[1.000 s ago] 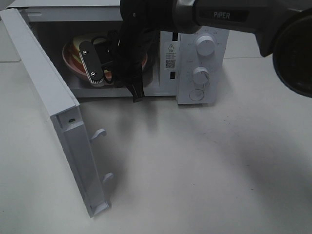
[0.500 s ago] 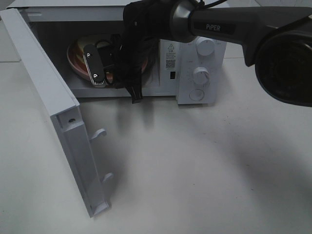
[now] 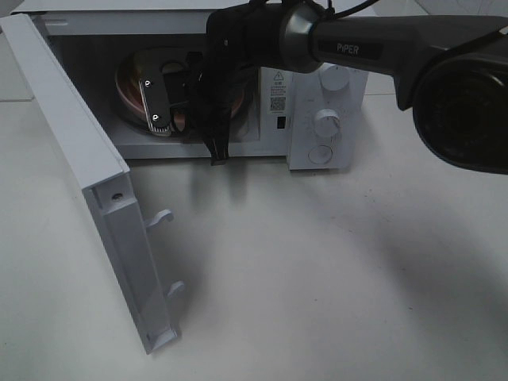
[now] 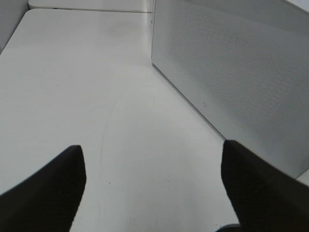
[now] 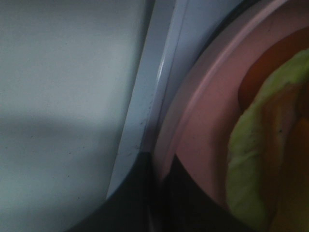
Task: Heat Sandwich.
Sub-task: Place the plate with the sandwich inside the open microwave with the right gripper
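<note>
The white microwave [image 3: 329, 87] stands at the back with its door [image 3: 87, 182] swung wide to the left. My right gripper [image 3: 161, 121] reaches into the cavity, shut on the rim of the round pink plate [image 3: 127, 87]. The right wrist view shows that plate [image 5: 203, 121] close up, its rim running into a dark finger [image 5: 130, 212]. On the plate lies the sandwich [image 5: 260, 159], showing pale green and yellow filling. The arm hides the sandwich in the exterior high view. My left gripper [image 4: 152, 193] is open and holds nothing, low over the table beside the door's perforated outer face [image 4: 231, 87].
Two knobs [image 3: 327, 123] and a round button sit on the microwave's control panel at the right. The open door's latch hooks [image 3: 163, 216] stick out toward the table's middle. The right arm's dark body [image 3: 460, 95] fills the upper right of the exterior high view.
The right gripper has carried the pink plate deeper into the microwave cavity, and the plate now looks less tilted. The readings for both grippers hold steady.
</note>
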Controlling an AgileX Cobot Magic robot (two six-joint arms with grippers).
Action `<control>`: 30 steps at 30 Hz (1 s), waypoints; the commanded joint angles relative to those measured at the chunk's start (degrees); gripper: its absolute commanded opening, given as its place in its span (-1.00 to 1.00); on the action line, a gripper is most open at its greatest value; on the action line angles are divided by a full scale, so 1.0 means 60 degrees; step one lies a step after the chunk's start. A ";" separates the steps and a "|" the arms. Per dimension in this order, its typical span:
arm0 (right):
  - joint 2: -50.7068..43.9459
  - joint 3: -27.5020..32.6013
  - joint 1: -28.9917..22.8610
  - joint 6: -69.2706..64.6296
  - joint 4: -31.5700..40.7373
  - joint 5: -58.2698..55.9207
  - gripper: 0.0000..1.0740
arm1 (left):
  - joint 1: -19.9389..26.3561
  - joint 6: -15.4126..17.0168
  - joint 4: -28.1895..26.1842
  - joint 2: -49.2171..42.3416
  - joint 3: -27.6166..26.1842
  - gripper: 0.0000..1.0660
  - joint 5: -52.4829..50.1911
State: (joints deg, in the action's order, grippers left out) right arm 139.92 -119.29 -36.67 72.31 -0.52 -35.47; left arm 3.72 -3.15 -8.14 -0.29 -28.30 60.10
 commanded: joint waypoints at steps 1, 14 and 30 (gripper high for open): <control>-0.0057 -0.0134 0.0000 -0.0115 0.0000 0.0315 -1.00 | -0.0038 0.0010 -0.0010 -0.0201 0.0029 0.35 -0.0153; 0.0010 -0.0134 -0.0010 -0.0898 0.0010 0.0439 -0.82 | -0.0038 0.0010 -0.0010 -0.0201 0.0029 0.35 -0.0153; -0.0477 0.0201 -0.0029 -0.1098 0.0296 0.0029 -0.11 | -0.0038 0.0010 -0.0010 -0.0201 0.0029 0.35 -0.0153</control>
State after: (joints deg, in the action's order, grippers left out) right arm 138.03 -118.14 -36.67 65.95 0.57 -34.66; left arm 3.72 -3.15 -8.14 -0.29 -28.30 60.10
